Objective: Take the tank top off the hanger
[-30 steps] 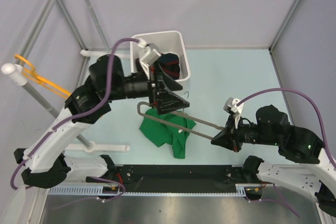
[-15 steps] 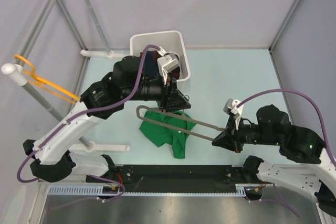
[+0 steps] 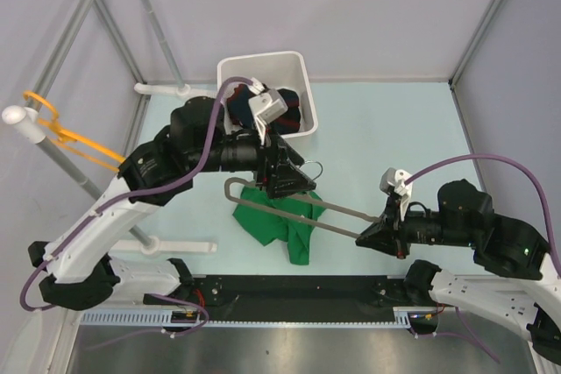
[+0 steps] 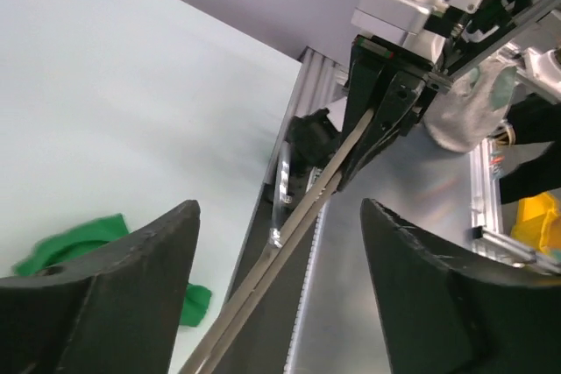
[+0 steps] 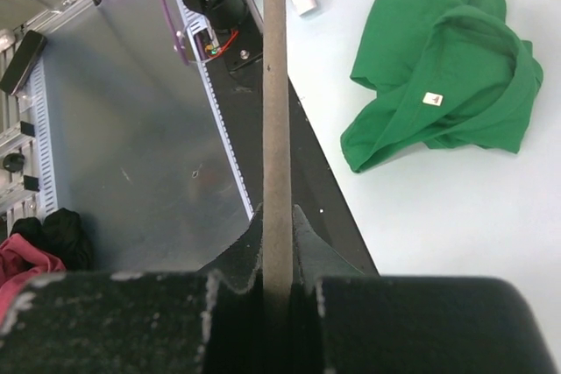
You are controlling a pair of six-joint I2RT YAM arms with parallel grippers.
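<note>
Left fingers (image 4: pixel 114 295) shifted downward; white bin (image 3: pixel 294 62) holds dark garment (image 3: pixel 293 113).

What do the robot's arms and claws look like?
White low down, black higher up: left arm and right arm, each trailing a purple cable. The left claw and right claw are black, a white camera box behind each. The right arm has a green light.

The table (image 3: pixel 394 120) lay open from the centre to its far right corner. A white bin (image 3: pixel 263 58) blocked the far edge left of centre; the hanger (image 3: pixel 263 207) slanted across the middle above the tank top (image 3: pixel 263 225); rack poles (image 3: pixel 61 158) lined the left edge.
</note>
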